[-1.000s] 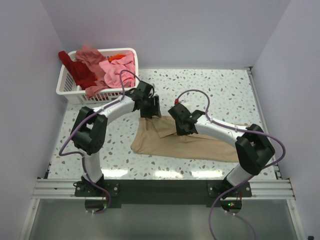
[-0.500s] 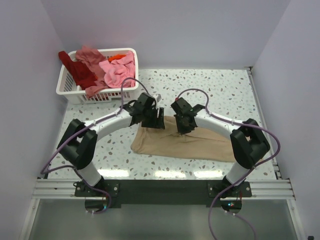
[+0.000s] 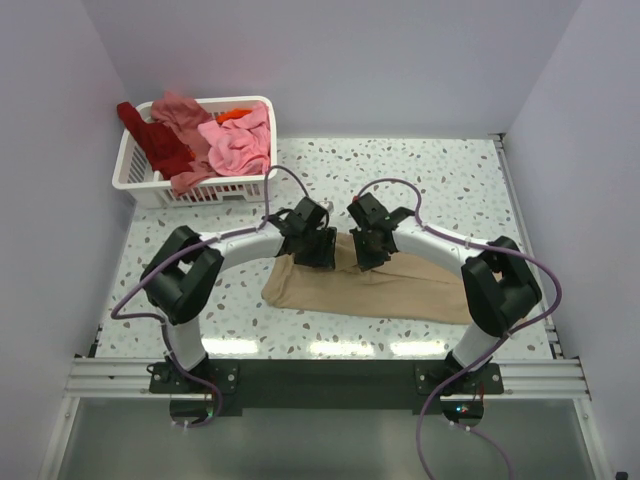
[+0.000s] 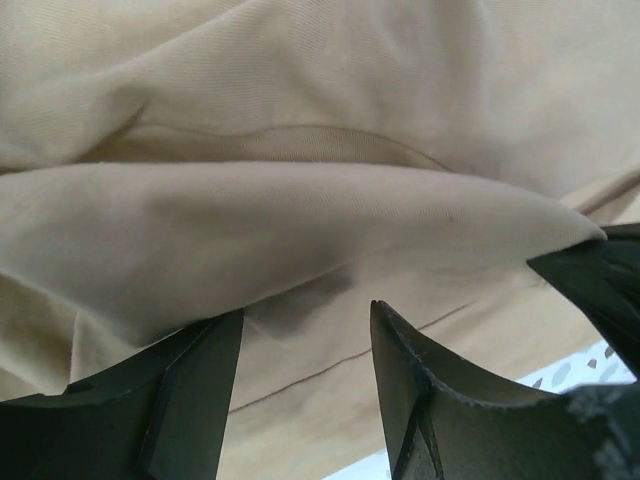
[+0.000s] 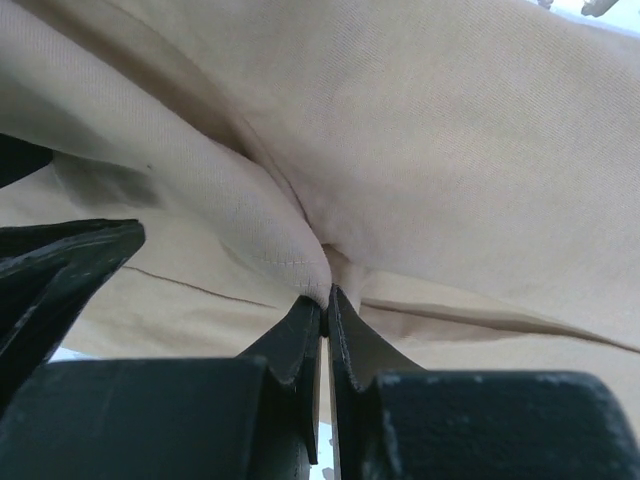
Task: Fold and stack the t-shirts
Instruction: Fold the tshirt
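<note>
The large plain tan cotton t-shirt [image 3: 385, 290] lies crumpled and part-doubled on the speckled white counter [image 3: 450, 180], near its front and between the two arms. The other shirts, light pink [image 3: 238, 140], salmon [image 3: 180, 108], dark red [image 3: 160, 145] and a scrap of orange [image 3: 235, 115], are heaped in the white plastic slatted basket [image 3: 150, 190] at the far left corner.

The right arm's [image 3: 430, 245] jaws are pressed together on a thin pinch of tan cloth, held only at the very tips of the fingers [image 5: 300, 340]. The left arm's [image 3: 240, 240] jaws stand apart with nothing between them, poised just over a raised ridge of the same shirt.

The weakest point looks to be the right-hand hold: so little cloth sits in the tips that a lift or sideways pull could draw it free. I cannot tell whether that pinch takes one layer or two, and a two-layer hold would keep the shirt from opening flat.

The left jaws might close too shallow and skim off the ridge, or go too deep and catch the fold beneath, bunching the cloth further.

Both sets of jaws work close together, the right one showing at the edge of the left wrist view, so a careless close or swing could knock them together
</note>
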`<state>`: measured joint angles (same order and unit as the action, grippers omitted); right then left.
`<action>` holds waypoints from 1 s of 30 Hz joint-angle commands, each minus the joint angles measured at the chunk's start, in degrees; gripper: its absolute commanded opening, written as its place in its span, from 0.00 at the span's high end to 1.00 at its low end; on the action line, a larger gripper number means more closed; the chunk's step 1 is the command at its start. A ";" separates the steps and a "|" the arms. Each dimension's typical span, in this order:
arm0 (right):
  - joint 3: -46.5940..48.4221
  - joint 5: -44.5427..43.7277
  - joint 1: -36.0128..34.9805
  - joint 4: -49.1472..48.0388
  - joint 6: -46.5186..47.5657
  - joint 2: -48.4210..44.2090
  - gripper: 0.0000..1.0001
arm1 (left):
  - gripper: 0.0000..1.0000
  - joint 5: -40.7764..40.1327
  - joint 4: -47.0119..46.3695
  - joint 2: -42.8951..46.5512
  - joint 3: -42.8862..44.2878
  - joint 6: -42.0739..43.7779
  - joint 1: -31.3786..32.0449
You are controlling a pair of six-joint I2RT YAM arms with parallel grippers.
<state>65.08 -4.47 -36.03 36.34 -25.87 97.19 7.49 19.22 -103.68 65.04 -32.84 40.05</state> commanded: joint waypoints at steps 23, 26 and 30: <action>-3.47 3.06 2.90 -2.24 -0.32 -2.62 0.98 | 0.78 -11.79 7.23 -4.95 5.10 -0.12 4.85; -3.47 2.89 3.16 -2.06 -0.32 -2.88 0.98 | 0.76 -14.60 9.69 -5.04 6.07 -0.12 6.00; -3.03 2.97 3.42 -1.97 -0.32 -2.53 0.98 | 0.72 -15.31 10.65 -3.64 5.89 -1.08 6.27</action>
<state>61.89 -1.93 -33.08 34.85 -25.98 96.99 -5.65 26.28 -107.90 69.87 -33.45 45.84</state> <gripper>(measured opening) 0.046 0.266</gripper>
